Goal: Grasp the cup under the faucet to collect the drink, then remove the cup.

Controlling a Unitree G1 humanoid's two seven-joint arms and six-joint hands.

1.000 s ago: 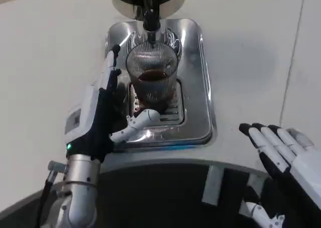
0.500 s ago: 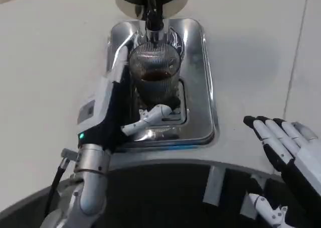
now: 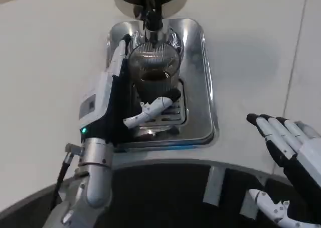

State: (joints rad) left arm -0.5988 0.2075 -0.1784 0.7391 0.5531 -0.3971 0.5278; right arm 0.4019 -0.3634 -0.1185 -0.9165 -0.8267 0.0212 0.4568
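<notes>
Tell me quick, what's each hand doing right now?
Left hand: fingers closing around the ribbed glass cup; firm hold cannot be told.
Right hand: open, holding nothing.

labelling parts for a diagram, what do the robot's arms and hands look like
Silver cylindrical forearms. The left robot hand has a white back, black palm, white-and-black fingers, a green light near the wrist and a black cable beside the forearm. The right robot hand is white with black fingertips.

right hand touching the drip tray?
No. The right hand hovers open over the white table, well clear of the drip tray; the left hand is at the cup.
</notes>
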